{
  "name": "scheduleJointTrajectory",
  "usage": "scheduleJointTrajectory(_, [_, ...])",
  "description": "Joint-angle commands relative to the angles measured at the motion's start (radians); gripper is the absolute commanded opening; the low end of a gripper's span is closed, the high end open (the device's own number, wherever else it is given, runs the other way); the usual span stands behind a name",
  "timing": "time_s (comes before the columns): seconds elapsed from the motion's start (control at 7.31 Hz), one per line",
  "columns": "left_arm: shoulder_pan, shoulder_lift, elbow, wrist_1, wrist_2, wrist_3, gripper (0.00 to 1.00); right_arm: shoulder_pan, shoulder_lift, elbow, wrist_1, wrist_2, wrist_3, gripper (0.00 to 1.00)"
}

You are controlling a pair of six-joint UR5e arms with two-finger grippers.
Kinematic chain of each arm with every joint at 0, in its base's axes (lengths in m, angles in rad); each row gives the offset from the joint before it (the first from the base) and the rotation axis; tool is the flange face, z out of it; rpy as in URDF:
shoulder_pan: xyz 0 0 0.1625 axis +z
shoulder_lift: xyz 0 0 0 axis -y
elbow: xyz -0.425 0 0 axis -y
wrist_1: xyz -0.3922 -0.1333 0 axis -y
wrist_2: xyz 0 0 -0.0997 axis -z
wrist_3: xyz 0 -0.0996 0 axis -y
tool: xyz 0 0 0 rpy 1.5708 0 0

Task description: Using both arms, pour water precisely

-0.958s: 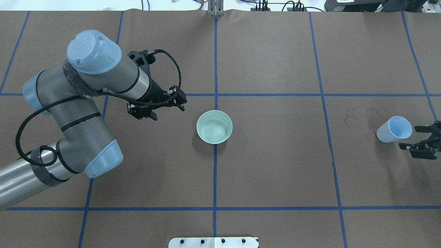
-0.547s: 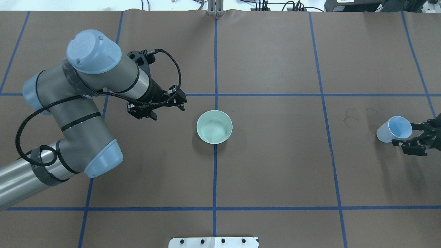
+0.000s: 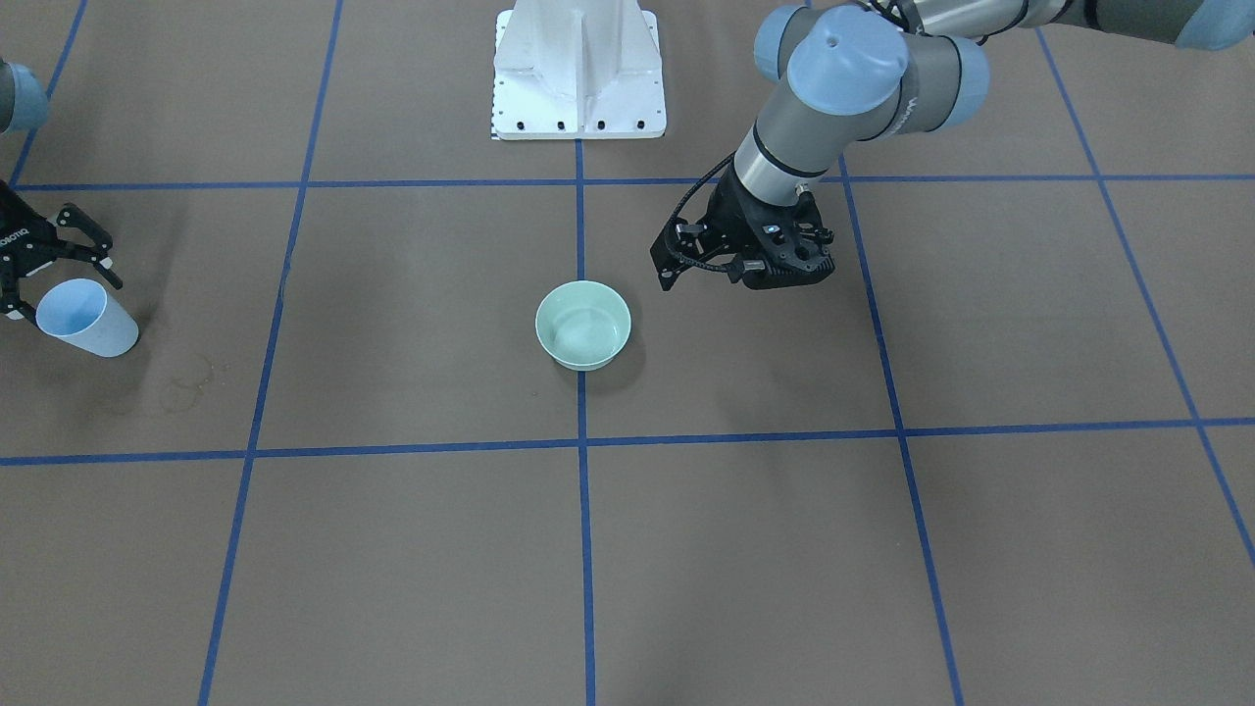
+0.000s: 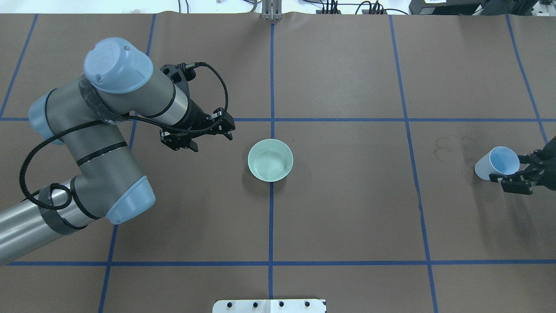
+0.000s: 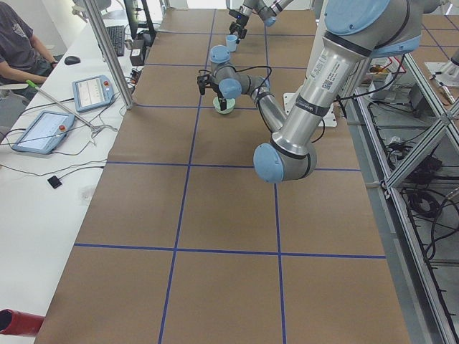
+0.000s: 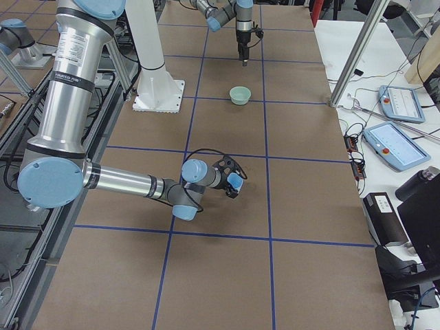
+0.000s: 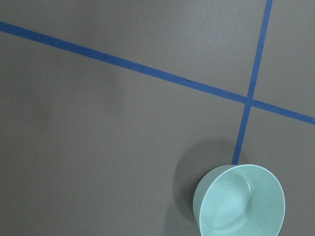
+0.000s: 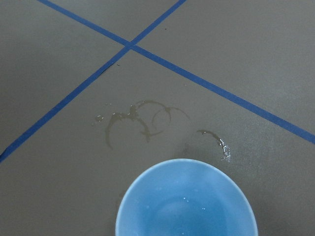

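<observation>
Brown paper covers the tabletop [image 4: 347,208], matte and flat, ruled into big squares by blue tape [image 4: 272,65]. From the overhead view I see a round mint-green bowl [image 4: 270,160] sitting on a tape line at mid-table, glossy, with faint concentric rings on its floor. The left claw [image 4: 197,138] hangs just off the bowl's left side, clear of it, fingers spread. The left wrist camera shows none of its own fingers, only the bowl at the lower right of the picture and its soft shadow.

The pale blue cup [image 4: 497,163] stands mouth up at the far right of the tabletop, well apart from the bowl. It is a smooth tapered plastic shape. The right claw [image 4: 514,170] is spread at the cup's rim, one black finger to each side. I cannot tell whether either finger touches the wall. The front-facing view gives the same straddle from the other side, and it also shows the white ribbed pedestal [image 3: 578,69].

Only the right wrist camera shows the water [image 8: 225,149]. It is a few shiny white beads on the paper at the end of one ring stain [image 8: 130,123], just beyond the cup, with tiny bright specks on the cup's inner wall. I cannot tell whether liquid lies at the cup's bottom.
</observation>
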Motion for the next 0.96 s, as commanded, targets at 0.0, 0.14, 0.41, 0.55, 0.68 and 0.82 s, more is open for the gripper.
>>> scheduleJointTrajectory(0.0, [0.0, 0.0, 0.0, 0.0, 0.0, 0.0, 0.92, -0.002, 0.002, -0.001, 0.0, -0.009, 0.002, 0.94])
scheduleJointTrajectory(0.14, [-0.003, 0.0, -0.002, 0.0, 0.0, 0.0, 0.92, -0.003, 0.002, -0.007, 0.0, -0.018, 0.002, 0.93])
scheduleJointTrajectory(0.41, [-0.005, 0.0, -0.003, 0.0, -0.002, 0.0, 0.92, -0.009, 0.002, -0.009, 0.0, -0.024, 0.002, 0.91])
scheduleJointTrajectory(0.55, [-0.005, 0.001, -0.008, 0.0, -0.002, 0.0, 0.92, -0.009, 0.003, -0.009, 0.002, -0.026, 0.003, 0.91])
scheduleJointTrajectory(0.68, [-0.005, 0.001, -0.011, 0.0, -0.002, -0.002, 0.92, -0.011, 0.012, -0.01, 0.0, -0.026, 0.005, 0.89])
scheduleJointTrajectory(0.82, [-0.005, 0.003, -0.015, 0.002, -0.002, -0.002, 0.92, -0.011, 0.016, -0.015, 0.002, -0.026, 0.005, 0.89])
